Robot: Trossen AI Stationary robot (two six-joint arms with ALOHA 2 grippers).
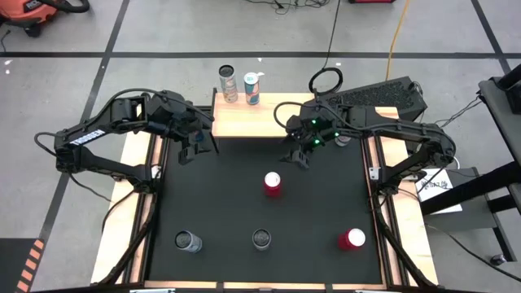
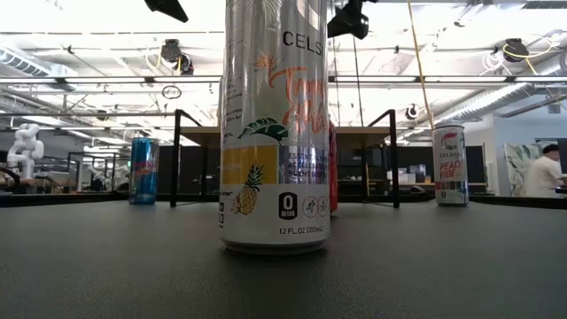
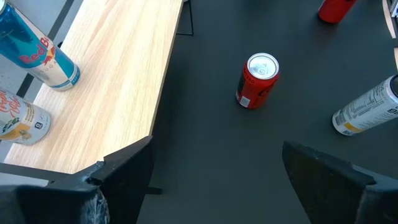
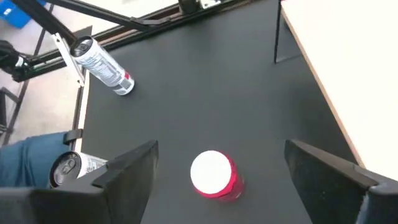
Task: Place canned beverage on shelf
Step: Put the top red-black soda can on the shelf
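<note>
Two cans [image 1: 239, 85] already stand at the far-left end of the shelf [image 1: 260, 118]; five more wait on the black surface [image 1: 244, 203]. Both sets of fingers are spread wide and empty. The red can [image 1: 272, 184] stands just ahead of the right gripper [image 1: 302, 156]; the left gripper [image 1: 194, 146] hovers beside the shelf's left end.

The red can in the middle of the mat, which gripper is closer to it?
The right gripper. It hangs open close to the red can, on the can's shelf side. The left gripper is open too, farther off by the shelf's left end.
</note>
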